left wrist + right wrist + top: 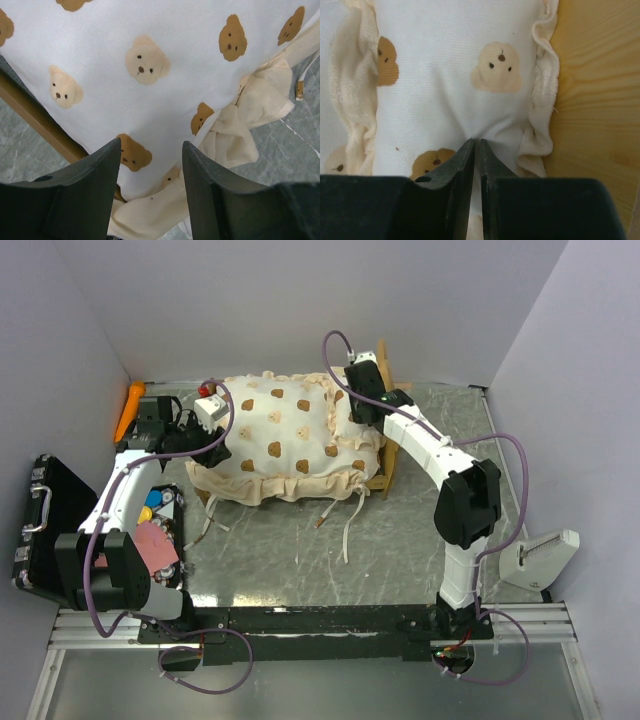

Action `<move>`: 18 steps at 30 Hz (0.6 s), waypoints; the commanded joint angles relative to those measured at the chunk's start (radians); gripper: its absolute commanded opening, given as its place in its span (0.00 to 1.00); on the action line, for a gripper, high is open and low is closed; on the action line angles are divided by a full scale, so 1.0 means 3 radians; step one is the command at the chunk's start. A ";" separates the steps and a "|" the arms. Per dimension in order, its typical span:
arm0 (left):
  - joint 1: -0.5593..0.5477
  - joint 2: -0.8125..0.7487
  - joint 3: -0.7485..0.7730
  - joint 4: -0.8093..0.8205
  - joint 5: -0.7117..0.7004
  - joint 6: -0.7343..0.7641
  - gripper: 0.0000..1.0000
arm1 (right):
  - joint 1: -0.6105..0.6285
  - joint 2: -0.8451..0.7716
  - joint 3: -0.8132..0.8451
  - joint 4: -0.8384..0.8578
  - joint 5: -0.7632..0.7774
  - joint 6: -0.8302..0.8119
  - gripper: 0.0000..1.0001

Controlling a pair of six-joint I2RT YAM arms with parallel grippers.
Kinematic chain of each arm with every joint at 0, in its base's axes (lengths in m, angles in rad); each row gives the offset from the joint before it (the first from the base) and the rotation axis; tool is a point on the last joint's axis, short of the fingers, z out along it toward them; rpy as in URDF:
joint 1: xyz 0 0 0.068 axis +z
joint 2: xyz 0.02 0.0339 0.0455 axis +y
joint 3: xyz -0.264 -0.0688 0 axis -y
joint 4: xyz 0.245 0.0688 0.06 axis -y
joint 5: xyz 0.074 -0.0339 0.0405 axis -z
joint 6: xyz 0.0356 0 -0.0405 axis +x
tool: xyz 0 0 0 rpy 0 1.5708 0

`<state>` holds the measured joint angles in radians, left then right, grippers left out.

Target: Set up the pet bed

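The pet bed's light-wood frame stands at the back middle of the table, under a cream bear-print ruffled mattress. My right gripper is shut on a pinch of the pillow, which lies against the wooden headboard at the bed's right end. In the top view that gripper reaches down over the pillow. My left gripper hangs open just above the mattress's ruffled left corner, beside the frame's wooden rail, with nothing between its fingers.
A black hard case with a handle stands at the left edge. An orange toy lies at the back left, and a tray of coloured items sits by the left arm. Loose ribbon ties trail in front of the bed. A white device sits at right.
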<state>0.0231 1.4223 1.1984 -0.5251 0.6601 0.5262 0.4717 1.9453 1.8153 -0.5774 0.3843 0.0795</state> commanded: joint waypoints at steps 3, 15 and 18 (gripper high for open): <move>0.0015 0.0004 0.0106 0.0058 0.0009 -0.0046 0.57 | 0.0033 -0.0517 -0.0222 0.0084 0.0110 0.0134 0.21; 0.0030 -0.0451 -0.0016 0.0114 -0.0273 -0.0174 0.63 | -0.0002 -0.2069 -0.1007 0.0773 -0.0360 -0.0234 0.99; 0.0091 -0.0624 -0.0139 0.0129 -0.0329 -0.0332 0.63 | -0.0303 -0.2648 -0.1631 0.0998 -0.0503 -0.0087 0.99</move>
<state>0.0284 1.3369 1.1885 -0.5182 0.5896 0.4984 0.4717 1.3552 1.5009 -0.4202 0.2993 0.0349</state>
